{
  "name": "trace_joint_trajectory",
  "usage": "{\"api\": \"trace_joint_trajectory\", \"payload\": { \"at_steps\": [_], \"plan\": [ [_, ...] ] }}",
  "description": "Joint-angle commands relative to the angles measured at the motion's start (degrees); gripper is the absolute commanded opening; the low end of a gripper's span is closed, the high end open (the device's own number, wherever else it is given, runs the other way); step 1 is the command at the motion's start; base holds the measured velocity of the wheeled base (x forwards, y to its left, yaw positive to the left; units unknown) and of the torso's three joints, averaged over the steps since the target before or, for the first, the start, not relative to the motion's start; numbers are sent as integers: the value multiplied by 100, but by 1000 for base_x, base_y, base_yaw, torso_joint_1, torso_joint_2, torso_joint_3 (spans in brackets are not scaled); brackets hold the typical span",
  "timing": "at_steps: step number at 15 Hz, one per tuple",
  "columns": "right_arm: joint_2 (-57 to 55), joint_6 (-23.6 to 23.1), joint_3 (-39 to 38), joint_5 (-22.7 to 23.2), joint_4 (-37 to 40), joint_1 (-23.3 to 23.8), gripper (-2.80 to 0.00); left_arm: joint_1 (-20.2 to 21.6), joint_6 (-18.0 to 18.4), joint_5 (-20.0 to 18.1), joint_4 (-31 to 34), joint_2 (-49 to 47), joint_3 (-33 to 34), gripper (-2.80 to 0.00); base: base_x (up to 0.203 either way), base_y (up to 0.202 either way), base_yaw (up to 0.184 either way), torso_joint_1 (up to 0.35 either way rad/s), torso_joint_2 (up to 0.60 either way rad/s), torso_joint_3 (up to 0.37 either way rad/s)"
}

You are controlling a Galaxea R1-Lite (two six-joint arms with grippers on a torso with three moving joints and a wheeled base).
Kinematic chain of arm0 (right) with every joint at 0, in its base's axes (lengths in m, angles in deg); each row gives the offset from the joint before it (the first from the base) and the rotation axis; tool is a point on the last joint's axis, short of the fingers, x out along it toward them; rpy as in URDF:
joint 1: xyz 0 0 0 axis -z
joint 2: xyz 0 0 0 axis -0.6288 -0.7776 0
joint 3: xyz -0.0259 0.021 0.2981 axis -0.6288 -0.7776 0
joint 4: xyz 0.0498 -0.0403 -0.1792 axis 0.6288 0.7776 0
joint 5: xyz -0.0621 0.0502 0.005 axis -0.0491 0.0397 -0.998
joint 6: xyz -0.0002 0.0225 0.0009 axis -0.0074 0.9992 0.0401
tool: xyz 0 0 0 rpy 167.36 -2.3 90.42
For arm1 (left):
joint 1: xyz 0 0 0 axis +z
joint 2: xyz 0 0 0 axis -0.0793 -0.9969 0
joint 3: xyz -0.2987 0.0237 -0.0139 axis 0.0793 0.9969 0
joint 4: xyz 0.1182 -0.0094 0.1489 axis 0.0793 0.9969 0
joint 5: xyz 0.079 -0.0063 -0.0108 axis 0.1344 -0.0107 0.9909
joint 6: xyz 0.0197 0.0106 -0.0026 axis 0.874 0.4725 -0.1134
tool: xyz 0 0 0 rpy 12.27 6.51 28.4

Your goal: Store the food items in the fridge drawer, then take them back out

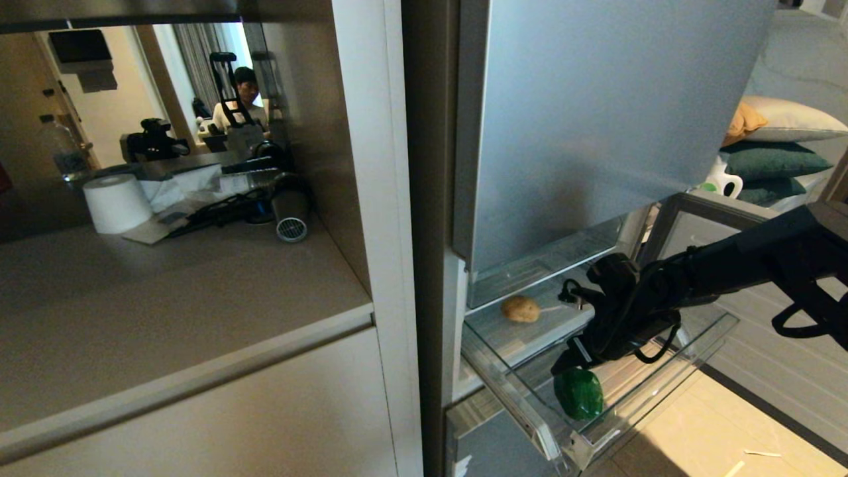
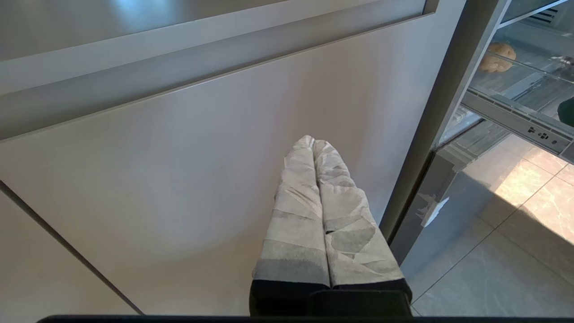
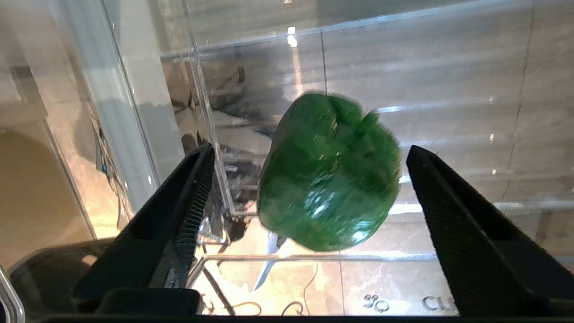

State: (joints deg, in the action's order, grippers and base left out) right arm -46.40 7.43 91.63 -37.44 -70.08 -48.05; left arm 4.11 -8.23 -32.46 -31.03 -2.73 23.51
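Inside fridge drawer (image 1: 695, 344): one potato (image 1: 520, 309), one bell pepper (image 3: 329, 172); right fingers (image 3: 193, 193) wide.

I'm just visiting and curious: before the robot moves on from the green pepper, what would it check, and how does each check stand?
1. Right gripper open: ok.
2. Bell pepper free of both fingers: ok.
3. Pepper settled on the fridge drawer floor: cannot tell.
4. Potato inside the drawer: ok.
5. Drawer pulled out: ok.
6. Left gripper shut, beside the cabinet door: ok.
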Motion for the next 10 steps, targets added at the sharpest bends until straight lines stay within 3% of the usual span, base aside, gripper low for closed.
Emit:
{"api": "trace_joint_trajectory", "payload": {
  "at_steps": [1, 10],
  "plan": [
    [46, -8, -82, -2, 3, -32, 0, 0, -2, 2, 2, -1, -1, -280, 0, 0, 0, 0, 0, 0],
    [-173, 29, -235, -415, -296, -32, 0, 0, -2, 2, 2, -10, -1, -280, 0, 0, 0, 0, 0, 0]
  ]
}}
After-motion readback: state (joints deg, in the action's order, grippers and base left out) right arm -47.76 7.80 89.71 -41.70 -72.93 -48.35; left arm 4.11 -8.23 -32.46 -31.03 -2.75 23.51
